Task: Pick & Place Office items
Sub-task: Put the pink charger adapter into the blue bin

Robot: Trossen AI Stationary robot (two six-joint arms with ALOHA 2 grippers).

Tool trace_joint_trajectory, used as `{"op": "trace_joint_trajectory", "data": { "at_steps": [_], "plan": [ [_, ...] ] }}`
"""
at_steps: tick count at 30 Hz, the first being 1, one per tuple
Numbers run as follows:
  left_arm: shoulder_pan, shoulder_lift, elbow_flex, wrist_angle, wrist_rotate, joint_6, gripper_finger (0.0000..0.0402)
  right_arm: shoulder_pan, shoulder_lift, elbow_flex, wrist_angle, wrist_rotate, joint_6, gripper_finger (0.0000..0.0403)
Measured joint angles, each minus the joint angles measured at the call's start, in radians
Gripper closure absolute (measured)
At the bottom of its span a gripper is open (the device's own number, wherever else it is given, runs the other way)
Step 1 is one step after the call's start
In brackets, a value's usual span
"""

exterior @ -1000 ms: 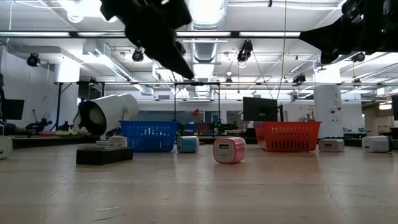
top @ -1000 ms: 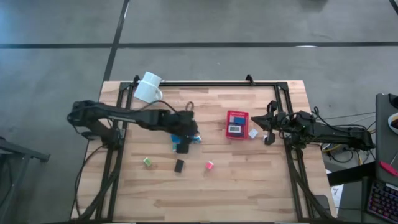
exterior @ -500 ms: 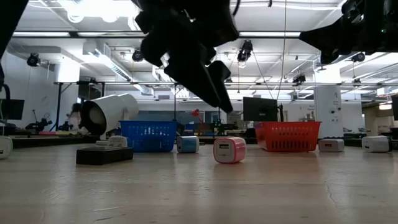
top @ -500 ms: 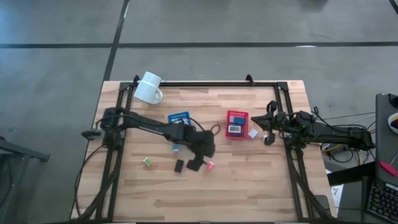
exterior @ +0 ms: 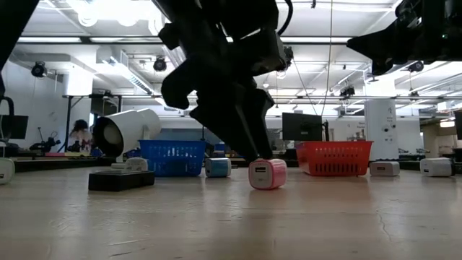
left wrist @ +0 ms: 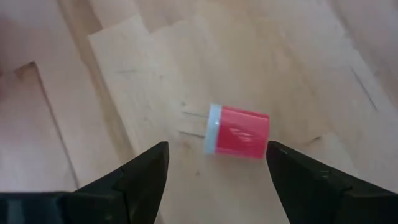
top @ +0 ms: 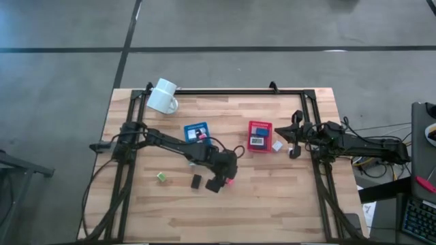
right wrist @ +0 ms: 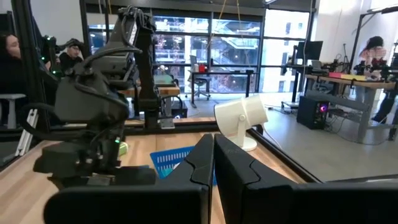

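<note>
A pink block (left wrist: 239,132) with a white end and two metal prongs lies on its side on the wooden table (top: 272,197), near the middle. My left gripper (left wrist: 217,168) hangs open just above it, pointing steeply down, one finger on either side of the block without touching it; the high view shows this gripper (top: 224,181) beside the block (top: 231,180). A black block (top: 196,181) and a green block (top: 161,177) lie to its left. My right gripper (top: 294,151) waits shut at the table's right edge, next to a white cube (top: 277,145).
A blue tray (top: 196,131) and a red tray (top: 259,135) lie flat behind the blocks. A white lamp-like device stands on its base at the far left corner. A black frame (top: 225,91) runs along the table's far and side edges.
My left gripper has gone from over the blue tray toward the table's right and near edge and come down over the pink block, its fingers opening wider on the way. The blue tray, hidden under it before, now shows.
</note>
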Motion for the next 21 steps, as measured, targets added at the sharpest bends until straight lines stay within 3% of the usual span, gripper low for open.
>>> {"op": "trace_joint_trajectory", "data": {
  "at_steps": [21],
  "plan": [
    [-0.011,0.050,-0.001,0.076,0.017,0.145,0.0126,0.000,0.053,-0.002,0.002,0.002,0.041,0.0394]
  ]
}}
